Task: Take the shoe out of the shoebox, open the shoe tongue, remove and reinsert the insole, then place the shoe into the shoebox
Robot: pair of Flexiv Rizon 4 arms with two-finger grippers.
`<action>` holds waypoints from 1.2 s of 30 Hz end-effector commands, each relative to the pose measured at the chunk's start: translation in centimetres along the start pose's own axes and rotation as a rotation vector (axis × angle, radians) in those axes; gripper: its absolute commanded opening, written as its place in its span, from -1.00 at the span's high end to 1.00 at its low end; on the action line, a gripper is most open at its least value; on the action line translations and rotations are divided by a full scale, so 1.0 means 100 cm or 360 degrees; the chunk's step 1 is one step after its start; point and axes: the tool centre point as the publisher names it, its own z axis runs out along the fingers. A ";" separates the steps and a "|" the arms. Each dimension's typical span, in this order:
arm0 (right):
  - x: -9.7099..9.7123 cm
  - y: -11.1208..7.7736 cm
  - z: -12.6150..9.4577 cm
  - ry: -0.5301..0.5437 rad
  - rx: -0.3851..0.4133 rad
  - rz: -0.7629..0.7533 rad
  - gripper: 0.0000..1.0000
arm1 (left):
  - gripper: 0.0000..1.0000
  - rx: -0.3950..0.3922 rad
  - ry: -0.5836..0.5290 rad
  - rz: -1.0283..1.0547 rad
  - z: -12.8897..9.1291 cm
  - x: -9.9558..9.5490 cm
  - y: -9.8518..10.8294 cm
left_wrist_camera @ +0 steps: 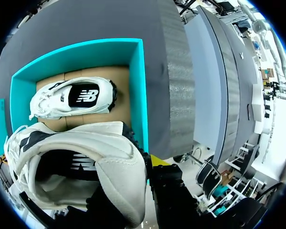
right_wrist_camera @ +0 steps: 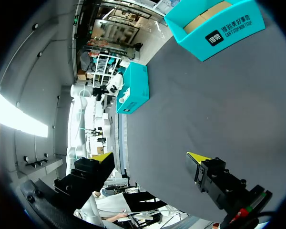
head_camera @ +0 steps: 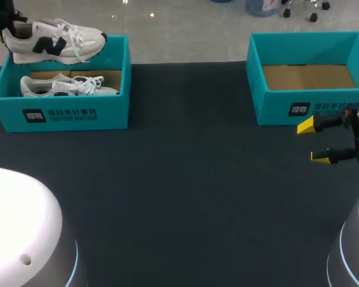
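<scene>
The left shoebox (head_camera: pixel 60 113), teal with a brown cardboard floor, stands at the table's (head_camera: pixel 185 179) far left corner; the raised shoe (head_camera: pixel 51 42), white with a dark side mark and white laces, hangs in the air above the box's back rim, lying level with its toe towards the table's middle and its heel at the left gripper (head_camera: pixel 6 30); that gripper is clenched on the shoe's heel end, and in the left wrist view one yellow fingertip (left_wrist_camera: pixel 158 161) shows just outside the heel while the other is hidden by the shoe; a second shoe (head_camera: pixel 66 86) of the same kind sits upright on the box's floor, directly below the raised one and apart from it; the right shoebox (head_camera: pixel 299 107), also teal, stands at the table's far right corner with only its cardboard floor showing; the right gripper (head_camera: pixel 312 142) hangs over the table's right edge, just in front of that box's front wall, its jaws spread wide and released, with nothing between the yellow tips and only dark table surface ahead of them.
</scene>
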 end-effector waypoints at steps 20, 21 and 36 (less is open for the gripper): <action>0.000 -0.001 0.000 -0.0006 -0.0004 0.0002 -1.00 | 1.00 -0.0020 -0.0021 -0.0005 0.043 -0.022 0.003; 0.000 -0.001 0.000 -0.0006 -0.0004 0.0002 -1.00 | 1.00 -0.0017 -0.0021 -0.0006 0.045 -0.023 0.004; 0.000 -0.001 0.000 -0.0006 -0.0004 0.0002 -1.00 | 1.00 0.0015 -0.0019 -0.0013 0.093 -0.035 0.021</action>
